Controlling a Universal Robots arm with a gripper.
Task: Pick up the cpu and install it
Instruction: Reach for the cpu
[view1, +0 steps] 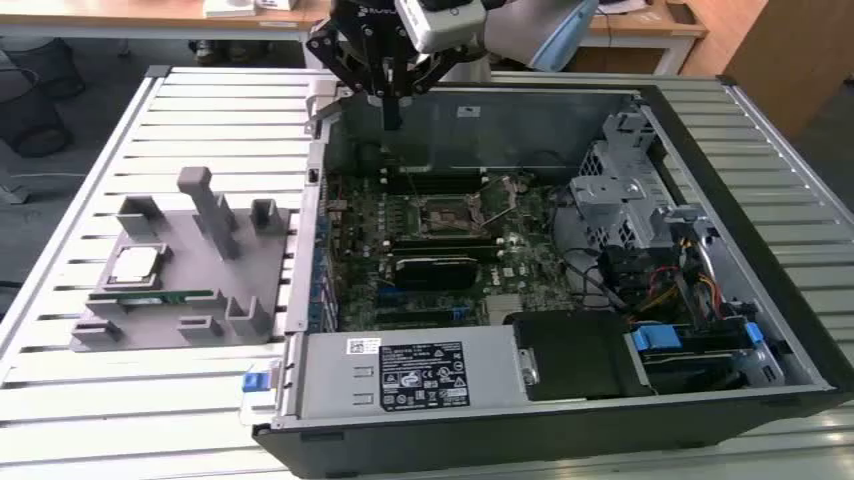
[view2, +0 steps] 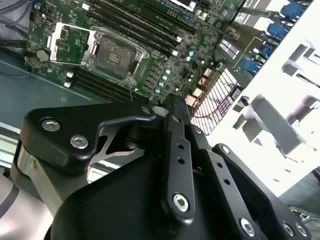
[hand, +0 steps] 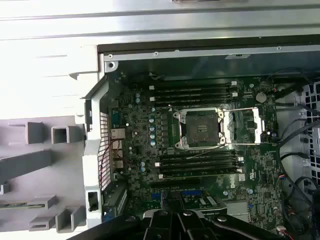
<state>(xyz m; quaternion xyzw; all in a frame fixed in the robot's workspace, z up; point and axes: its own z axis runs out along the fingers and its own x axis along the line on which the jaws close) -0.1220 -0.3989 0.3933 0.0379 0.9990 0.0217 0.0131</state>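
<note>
Cpu (view1: 135, 263): flat square, silvery top, pale rim, sitting in the grey holder (view1: 214, 210) on the counter (view1: 134, 400), at the exterior view's left. Gripper (view1: 391, 122) hangs over the PC case (view1: 561, 120), well apart from it, fingers closed on nothing.

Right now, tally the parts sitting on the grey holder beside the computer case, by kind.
cpu: 1
green memory stick: 1
Total on the grey holder: 2
</note>
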